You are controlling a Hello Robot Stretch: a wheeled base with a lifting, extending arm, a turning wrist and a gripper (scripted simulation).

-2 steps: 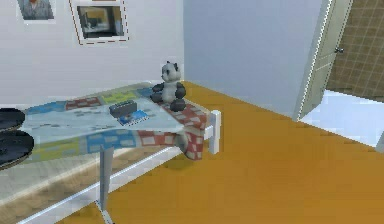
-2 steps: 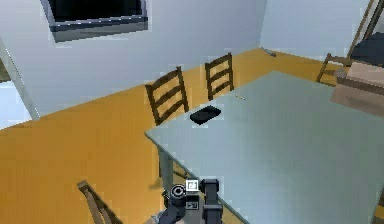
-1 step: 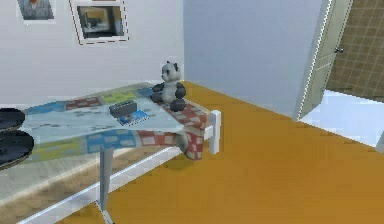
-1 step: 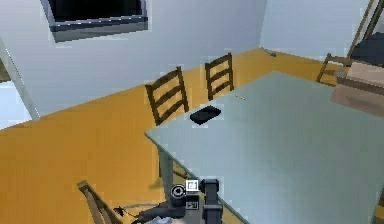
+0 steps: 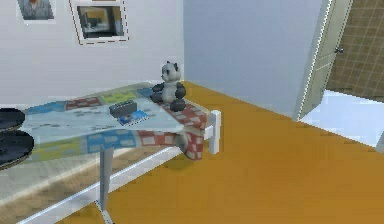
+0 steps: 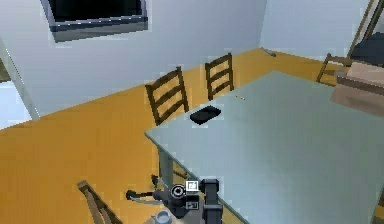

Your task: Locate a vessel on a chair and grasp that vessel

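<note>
Pale walls point(image 5: 240, 50) meet an orange floor point(image 5: 280, 170) where a bed point(image 5: 60, 182) with a patchwork quilt sits under framed pictures point(image 5: 98, 20), near an open white door point(image 5: 330, 55). To the side, two wooden chairs point(image 6: 168, 95) face a grey table point(image 6: 290, 150) below a dark wall screen point(image 6: 97, 12).

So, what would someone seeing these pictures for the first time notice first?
The black-and-white panda plush toy catches the eye first, sitting on the patchwork-quilted bed at the forward view's left. In the arm side view, a big pale grey-green table spreads over the lower right, with two dark wooden slat-back chairs at its far edge and a small flat black object lying on top.
</note>
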